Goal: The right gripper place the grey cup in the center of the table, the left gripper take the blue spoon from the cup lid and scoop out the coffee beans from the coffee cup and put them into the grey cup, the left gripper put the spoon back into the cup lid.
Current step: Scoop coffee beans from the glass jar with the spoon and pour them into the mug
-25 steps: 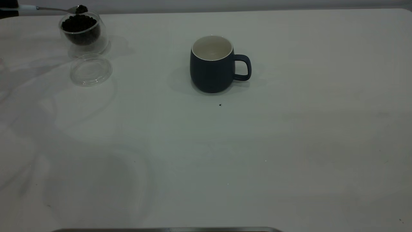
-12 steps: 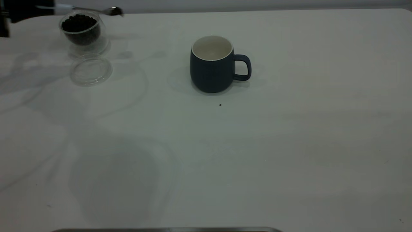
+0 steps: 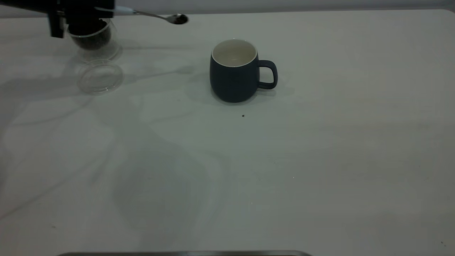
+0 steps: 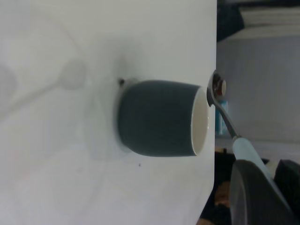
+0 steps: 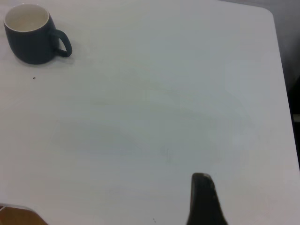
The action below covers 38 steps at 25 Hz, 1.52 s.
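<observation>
My left gripper [image 3: 101, 9] is at the far left of the table, above the coffee cup [image 3: 94, 41], and is shut on the pale handle of the blue spoon [image 3: 156, 15]. The spoon points toward the grey cup [image 3: 234, 71], its bowl [image 3: 177, 19] in the air short of the cup's rim, with something dark in it. In the left wrist view the spoon bowl [image 4: 217, 87] is close to the rim of the grey cup [image 4: 157, 117]. The clear cup lid [image 3: 100, 76] lies empty beside the coffee cup. Coffee beans [image 3: 90, 40] show through the glass.
My right gripper [image 5: 204, 201] hangs over bare table [image 5: 154, 117], far from the grey cup [image 5: 29, 35]. A tiny dark speck [image 3: 243, 115] lies in front of the cup. A dark edge [image 3: 185, 253] runs along the near side of the table.
My left gripper has carried the spoon from over the coffee cup rightward toward the grey cup. It now hides the coffee cup's top. The grey cup and lid have not moved.
</observation>
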Available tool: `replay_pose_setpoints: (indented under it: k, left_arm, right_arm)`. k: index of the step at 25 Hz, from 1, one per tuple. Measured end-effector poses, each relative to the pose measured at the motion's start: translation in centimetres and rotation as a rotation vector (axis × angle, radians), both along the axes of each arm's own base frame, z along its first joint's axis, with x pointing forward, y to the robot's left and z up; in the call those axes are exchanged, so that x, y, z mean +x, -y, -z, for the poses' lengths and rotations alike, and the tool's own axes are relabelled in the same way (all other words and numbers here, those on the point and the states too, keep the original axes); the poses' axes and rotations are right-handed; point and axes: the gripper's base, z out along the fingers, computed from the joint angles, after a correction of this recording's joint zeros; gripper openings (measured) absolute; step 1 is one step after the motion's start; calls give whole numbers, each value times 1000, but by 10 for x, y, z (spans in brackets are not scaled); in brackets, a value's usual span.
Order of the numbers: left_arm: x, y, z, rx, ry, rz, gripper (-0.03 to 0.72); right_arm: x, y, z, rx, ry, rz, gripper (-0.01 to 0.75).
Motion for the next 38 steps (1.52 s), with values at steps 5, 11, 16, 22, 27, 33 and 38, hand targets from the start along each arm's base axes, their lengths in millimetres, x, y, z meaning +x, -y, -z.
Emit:
replay_pose_setpoints:
  k: [5,11,16,22,27,33,38]
  left_arm:
    - [-1,31,0,0,-1,65,132]
    - [-3,57,0,0,3,123,132]
    - [-6,77,0,4,20,175,132]
    - [-8,91,0,18,93,229,132]
    - [-5,89,2,57,173,230,132]
    - [-5,90,3,88,332,290,132]
    - [-2,88,6,163,498,343,132]
  right_arm:
    - [0,0,0,0,0,0,459]
    - [0,0,0,0,0,0,459]
    - [0,0,0,0,0,0,459]
    - [0,0,0,0,0,0,459]
    - [0,0,0,0,0,0,459]
    - [0,0,0,0,0,0,459]
    - [0,0,0,0,0,0,459]
